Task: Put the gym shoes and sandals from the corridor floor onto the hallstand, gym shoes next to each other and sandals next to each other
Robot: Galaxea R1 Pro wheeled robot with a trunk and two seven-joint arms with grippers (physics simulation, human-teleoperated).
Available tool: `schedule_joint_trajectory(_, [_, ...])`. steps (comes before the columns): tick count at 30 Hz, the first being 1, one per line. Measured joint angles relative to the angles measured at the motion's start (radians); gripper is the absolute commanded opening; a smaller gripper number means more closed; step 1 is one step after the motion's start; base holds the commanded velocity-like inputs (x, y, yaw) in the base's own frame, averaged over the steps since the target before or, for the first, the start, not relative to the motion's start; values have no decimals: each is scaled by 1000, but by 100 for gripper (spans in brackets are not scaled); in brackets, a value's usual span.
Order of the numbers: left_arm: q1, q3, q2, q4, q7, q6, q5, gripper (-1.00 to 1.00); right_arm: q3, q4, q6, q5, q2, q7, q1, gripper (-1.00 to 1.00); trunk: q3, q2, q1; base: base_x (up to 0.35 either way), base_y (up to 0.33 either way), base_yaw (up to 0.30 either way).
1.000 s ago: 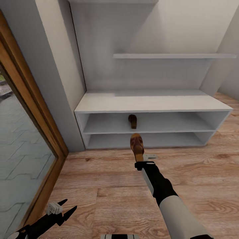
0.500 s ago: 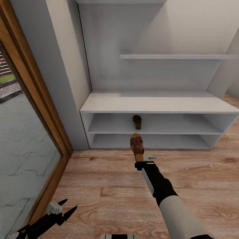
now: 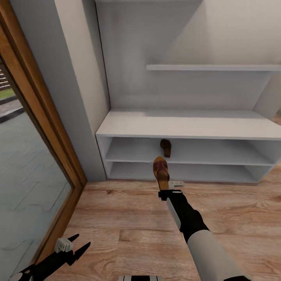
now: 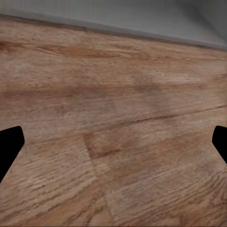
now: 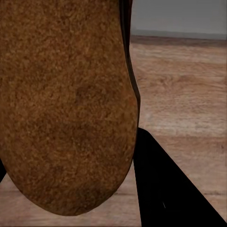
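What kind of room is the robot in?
Probably a home entry hallway: a low grey shoe rack with one sandal on a shelf, wood plank floor, and a glass door showing outdoors.

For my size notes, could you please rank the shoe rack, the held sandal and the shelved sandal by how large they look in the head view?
1. Shoe rack, by far.
2. Held sandal, though it is nearer the camera.
3. Shelved sandal, farther back.
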State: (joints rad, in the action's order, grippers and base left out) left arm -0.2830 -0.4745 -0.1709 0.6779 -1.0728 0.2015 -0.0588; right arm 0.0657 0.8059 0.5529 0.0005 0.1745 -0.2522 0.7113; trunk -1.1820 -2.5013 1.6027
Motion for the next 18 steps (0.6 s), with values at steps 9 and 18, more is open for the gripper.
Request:
schedule_joint_trajectory(9, [0, 0, 0, 0, 0, 0, 0, 100, 0, 0, 0, 0, 0, 0, 0, -100, 0, 0, 0, 304, 0, 0])
schedule_joint_trajectory(18, [0, 0, 0, 0, 0, -1, -1, 100, 0, 0, 0, 0, 0, 1, 0, -100, 0, 0, 0, 297, 0, 0])
